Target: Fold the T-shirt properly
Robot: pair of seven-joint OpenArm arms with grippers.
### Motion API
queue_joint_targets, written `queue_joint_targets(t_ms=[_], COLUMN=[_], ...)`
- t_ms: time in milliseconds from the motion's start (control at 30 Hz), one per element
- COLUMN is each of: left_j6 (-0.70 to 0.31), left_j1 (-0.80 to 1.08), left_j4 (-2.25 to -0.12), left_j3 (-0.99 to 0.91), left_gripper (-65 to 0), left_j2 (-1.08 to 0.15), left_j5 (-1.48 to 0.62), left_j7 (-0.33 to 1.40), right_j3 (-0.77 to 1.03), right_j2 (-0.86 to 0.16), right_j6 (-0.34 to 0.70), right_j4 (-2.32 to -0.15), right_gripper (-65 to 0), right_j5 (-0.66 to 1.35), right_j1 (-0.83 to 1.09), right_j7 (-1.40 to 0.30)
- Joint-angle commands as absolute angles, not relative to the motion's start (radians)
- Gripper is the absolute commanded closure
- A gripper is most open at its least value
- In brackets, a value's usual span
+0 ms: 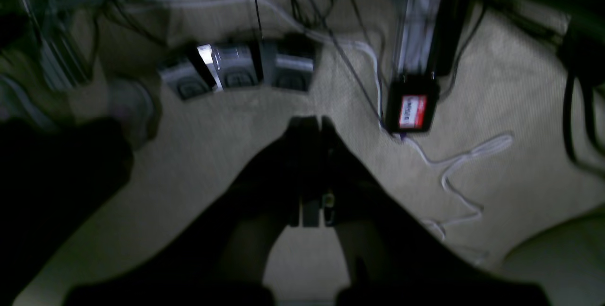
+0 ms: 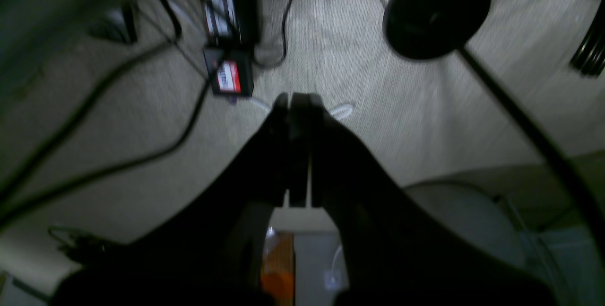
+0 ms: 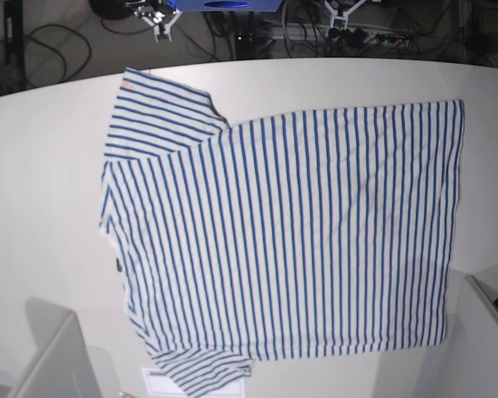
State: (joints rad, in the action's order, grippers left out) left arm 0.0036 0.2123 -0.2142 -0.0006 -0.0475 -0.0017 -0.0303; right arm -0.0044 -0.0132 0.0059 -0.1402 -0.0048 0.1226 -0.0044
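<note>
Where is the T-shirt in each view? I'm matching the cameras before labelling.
Left wrist: not in it; only carpet below the shut end effector.
Right wrist: not in it; carpet again.
Base: T-shirt spread flat on the table, filling the middle, neckline at picture left.
Shared landmark: the red-labelled box shows in both wrist views (right wrist:); I cannot find it in the base view.

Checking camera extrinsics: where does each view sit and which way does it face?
Left wrist: behind the shut left gripper, looking down at carpet, foot pedals and a red-labelled box.
Right wrist: behind the shut right gripper, facing carpet, cables and a round black base.
Base: overhead, looking down on the T-shirt spread flat on the table; no arm over it.
Both wrist views share that red-labelled box.
</note>
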Motion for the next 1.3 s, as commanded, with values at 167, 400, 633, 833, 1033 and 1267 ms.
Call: queue_joint_targets(t_ms=[167, 400, 633, 833, 1033, 1267], left_j6=[0.01, 0.01, 0.01, 0.01, 0.01, 0.007], left_j1=[0.242, 0.321, 0.375, 0.519, 0.676, 0.878], left_j4=[-0.232, -0.257, -0.302, -0.429, -0.61, -0.954], left_j3=[-0.004, -0.004, -0.002, -0.002, -0.085, -0.237], left_gripper=[0.0, 0.0, 0.0, 0.0, 0.0, 0.0], left_j2=[-0.05, -0.05, -0.051, -0.07, -0.093, -0.096], left_j5=[-0.001, -0.001, -0.001, -0.001, -0.002, -0.001], left_j7=[-0.041, -0.113, -0.139, -0.246, -0.254, -0.246], right_j3=[-0.005, -0.005, -0.005, -0.002, 0.004, 0.033], right_j2=[-0.036, -0.051, -0.054, -0.059, -0.061, -0.054], right_j6=[-0.004, -0.004, -0.004, -0.004, -0.004, -0.008], right_j4=[-0.209, -0.266, -0.41, -0.542, -0.792, -1.156], right_gripper=[0.0, 0.0, 0.0, 0.0, 0.0, 0.0], right_j5=[-0.005, -0.005, -0.005, -0.001, 0.001, 0.002], right_j1=[0.199, 0.266, 0.372, 0.476, 0.65, 0.837], right_j7=[-0.001, 0.001, -0.001, -0.005, -0.007, -0.114])
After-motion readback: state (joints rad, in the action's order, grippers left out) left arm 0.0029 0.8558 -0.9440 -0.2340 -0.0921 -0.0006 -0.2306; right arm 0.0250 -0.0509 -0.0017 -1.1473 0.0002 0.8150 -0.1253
